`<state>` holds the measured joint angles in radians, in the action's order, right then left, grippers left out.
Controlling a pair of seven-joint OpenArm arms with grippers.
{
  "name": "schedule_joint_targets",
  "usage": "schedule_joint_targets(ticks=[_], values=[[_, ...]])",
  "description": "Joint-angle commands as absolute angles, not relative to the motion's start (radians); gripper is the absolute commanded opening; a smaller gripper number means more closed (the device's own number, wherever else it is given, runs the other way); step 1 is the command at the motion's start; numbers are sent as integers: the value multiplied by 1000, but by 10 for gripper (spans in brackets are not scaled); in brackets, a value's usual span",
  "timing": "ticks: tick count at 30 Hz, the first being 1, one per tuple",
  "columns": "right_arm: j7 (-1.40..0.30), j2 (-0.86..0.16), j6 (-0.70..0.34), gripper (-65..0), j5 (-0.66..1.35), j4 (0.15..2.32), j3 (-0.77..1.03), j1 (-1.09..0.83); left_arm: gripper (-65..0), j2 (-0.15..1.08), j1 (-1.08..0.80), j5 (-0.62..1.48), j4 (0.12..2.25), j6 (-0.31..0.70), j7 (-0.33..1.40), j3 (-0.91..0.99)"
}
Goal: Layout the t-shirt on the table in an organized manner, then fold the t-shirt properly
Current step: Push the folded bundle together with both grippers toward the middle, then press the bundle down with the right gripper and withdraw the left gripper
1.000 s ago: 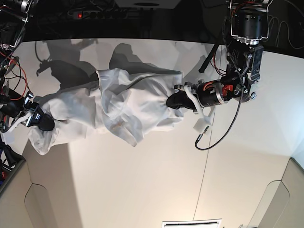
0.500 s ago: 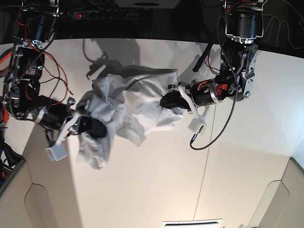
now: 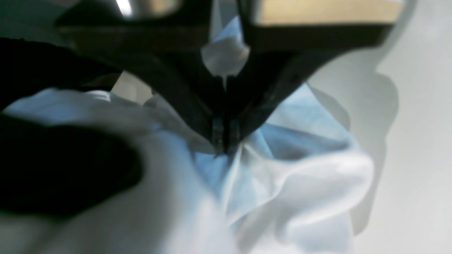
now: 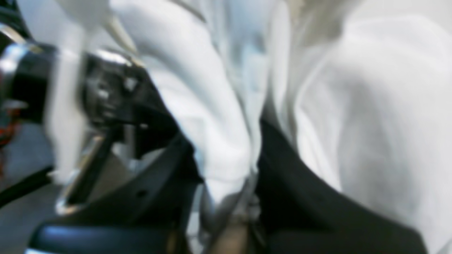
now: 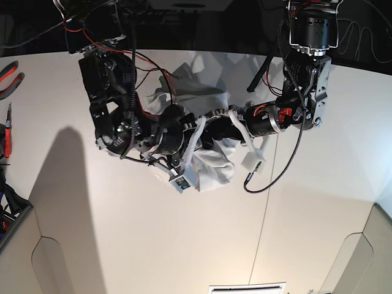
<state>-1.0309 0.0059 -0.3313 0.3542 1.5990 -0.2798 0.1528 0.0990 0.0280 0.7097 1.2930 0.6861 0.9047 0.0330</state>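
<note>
White t-shirt (image 5: 214,162) bunched on table (image 5: 122,245), left end effector (image 3: 224,141) and right end effector (image 4: 243,190) both pinching cloth — no legible writing

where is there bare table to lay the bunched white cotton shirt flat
The off-white matte table is bare across the near half, below the bunched white cotton t-shirt, and at far right beyond the dark seam line. Both grippers crowd the upper middle; red-handled pliers border the left edge.

Both arms are black, built of bulky cylindrical joints, with red and black wires looping loose along the right arm (image 5: 119,116) and a black coiled cable hanging from the left arm (image 5: 294,110); white brackets and small white boxes sit near the wrists
</note>
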Motion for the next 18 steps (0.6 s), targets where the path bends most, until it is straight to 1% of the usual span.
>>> schedule_joint_targets(ticks=[1, 4, 9, 14, 18], values=[[-1016, 12, -315, -650, 338, 1615, -295, 171, -650, 97, 47, 753, 1305, 698, 891, 32], [-1018, 12, -259, -650, 250, 1615, -339, 171, -650, 103, 60, 807, 1312, 698, 901, 38], [-1045, 12, -157, -650, 64, 1615, -393, 171, -650, 103, 86, 883, 1372, 698, 976, 98], [-1063, 12, -111, -650, -62, 1615, -442, 171, -650, 103, 86, 910, 1454, 698, 1000, 160], [-1089, 12, -71, -650, -157, 1614, -511, 171, -650, 103, 85, 921, 1466, 698, 1000, 165]])
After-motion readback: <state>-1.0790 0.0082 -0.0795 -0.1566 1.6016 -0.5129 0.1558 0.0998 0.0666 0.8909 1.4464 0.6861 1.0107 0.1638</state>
